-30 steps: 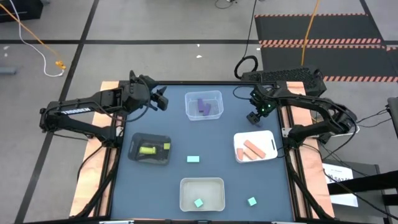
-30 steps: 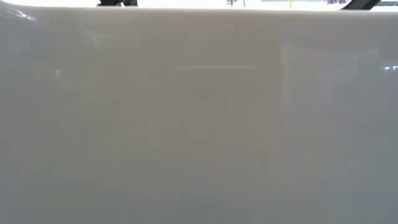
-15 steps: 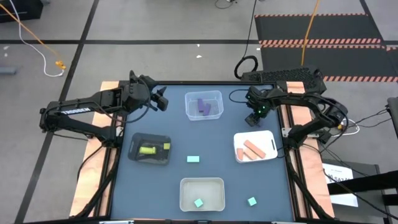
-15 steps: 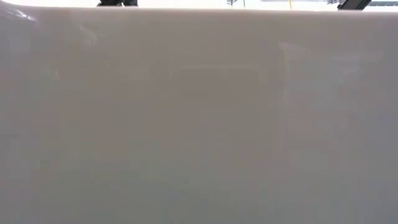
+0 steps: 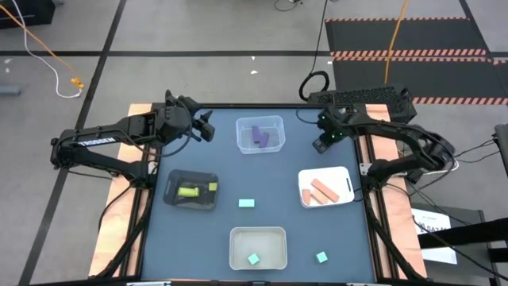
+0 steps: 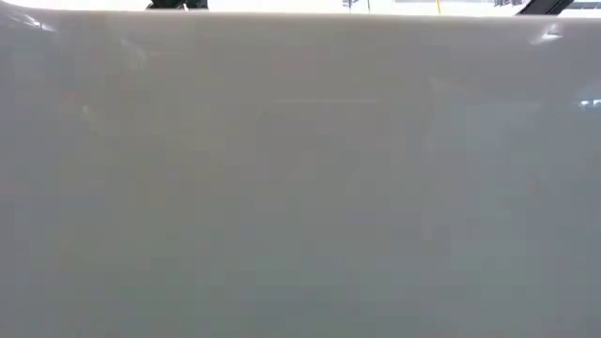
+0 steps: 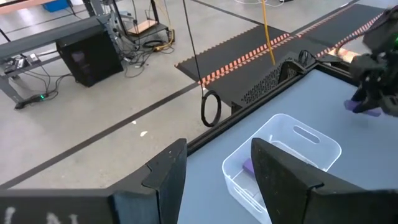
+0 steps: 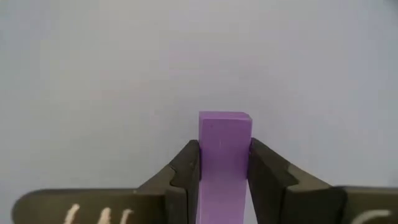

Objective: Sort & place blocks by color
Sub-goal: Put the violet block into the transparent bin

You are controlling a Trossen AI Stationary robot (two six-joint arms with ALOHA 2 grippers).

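A purple block sits pinched between the two fingers of the right gripper, its long axis lying roughly level across the fingers, so it is clear of the table and can probably be dropped flat into a container. In the high view that gripper hangs over the far right part of the table, just right of the clear tray that already holds purple blocks; the pairing of colour suggests this tray is the intended destination.

The other colours are grouped the same way. The white tray at the right edge holds salmon bars, the black mesh tray at the left holds yellow-green blocks, and the near clear tray holds one teal block. Two teal blocks remain loose on the table: one at the centre, one near the right front. By that count the sort looks well advanced.

The left gripper waits over the far left of the table, fingers spread and holding nothing, looking toward the purple tray.

The low view shows only a blank pale surface.
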